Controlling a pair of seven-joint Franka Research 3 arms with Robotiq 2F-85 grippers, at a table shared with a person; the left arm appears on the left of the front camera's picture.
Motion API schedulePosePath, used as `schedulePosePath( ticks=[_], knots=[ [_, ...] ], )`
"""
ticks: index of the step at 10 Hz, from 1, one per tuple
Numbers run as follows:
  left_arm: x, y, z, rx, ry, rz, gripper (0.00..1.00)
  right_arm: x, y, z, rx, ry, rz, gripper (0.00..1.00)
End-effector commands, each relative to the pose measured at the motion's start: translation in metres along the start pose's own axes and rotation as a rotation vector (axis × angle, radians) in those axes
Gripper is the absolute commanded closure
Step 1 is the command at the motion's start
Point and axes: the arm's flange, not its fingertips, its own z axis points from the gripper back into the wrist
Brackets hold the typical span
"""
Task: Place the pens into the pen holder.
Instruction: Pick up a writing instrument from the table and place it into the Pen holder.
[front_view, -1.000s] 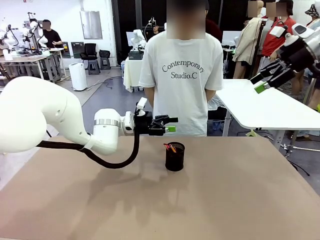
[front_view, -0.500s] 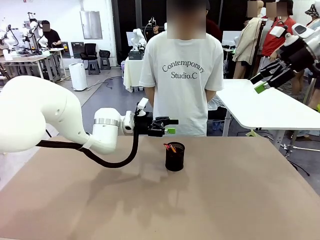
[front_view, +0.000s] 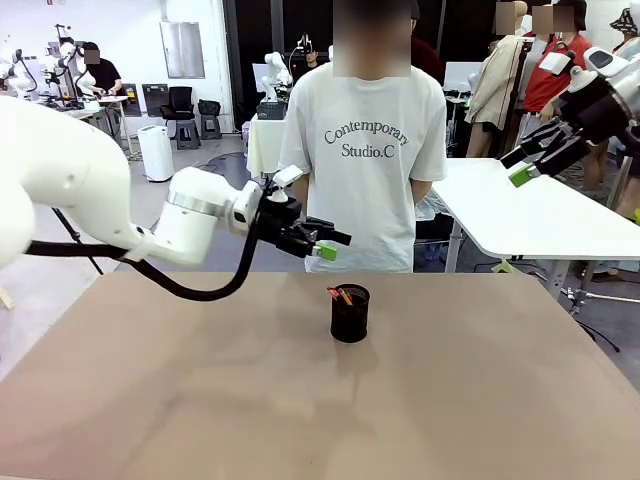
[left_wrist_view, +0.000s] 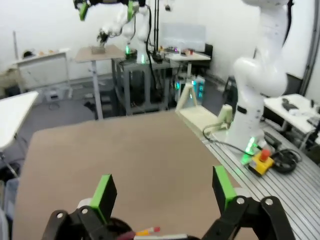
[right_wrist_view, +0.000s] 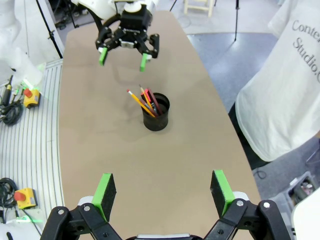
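The black mesh pen holder (front_view: 350, 314) stands upright mid-table, and from above it appears again (right_wrist_view: 156, 114). The pens lean inside it: a yellow-orange one (right_wrist_view: 140, 102) and a dark reddish-brown one (right_wrist_view: 153, 102), their tips poking over the rim (front_view: 340, 295). My left gripper (front_view: 326, 246) hangs open and empty above and to the left of the holder, tilted slightly down. Its green pads (left_wrist_view: 105, 192) frame bare table, with pen tips (left_wrist_view: 147, 231) at the bottom edge. My right gripper (front_view: 527, 166) is open, high at the right, looking down (right_wrist_view: 162, 192) on the table.
A person in a white T-shirt (front_view: 362, 150) stands at the far edge, hands behind the back. A white side table (front_view: 530, 215) sits to the right. An emergency-stop box (right_wrist_view: 23, 197) lies on the ribbed platform beside the table.
My left arm has lifted and swung, so its gripper has shifted slightly left and now tips downward. The holder, pens and right arm are unchanged.
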Motion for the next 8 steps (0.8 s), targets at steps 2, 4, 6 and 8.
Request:
schedulePosePath(
  ticks=[2, 4, 6, 8],
  knots=[
    [0.030, -0.044, 0.015, 0.055, 0.224, 0.064, 0.00, 0.001, 0.001, 0.001, -0.002, 0.000, -0.004, 0.00],
    [0.055, -0.064, 0.030, 0.097, 0.353, 0.084, 0.00, 0.001, 0.001, 0.001, -0.002, 0.000, -0.004, 0.00],
    [0.076, -0.085, 0.043, 0.169, 0.465, 0.125, 0.00, 0.001, 0.001, 0.001, -0.002, 0.000, -0.004, 0.00],
    [0.100, -0.102, 0.058, 0.353, 0.609, 0.087, 0.00, 0.001, 0.001, 0.001, -0.002, 0.000, -0.004, 0.00]
  ],
)
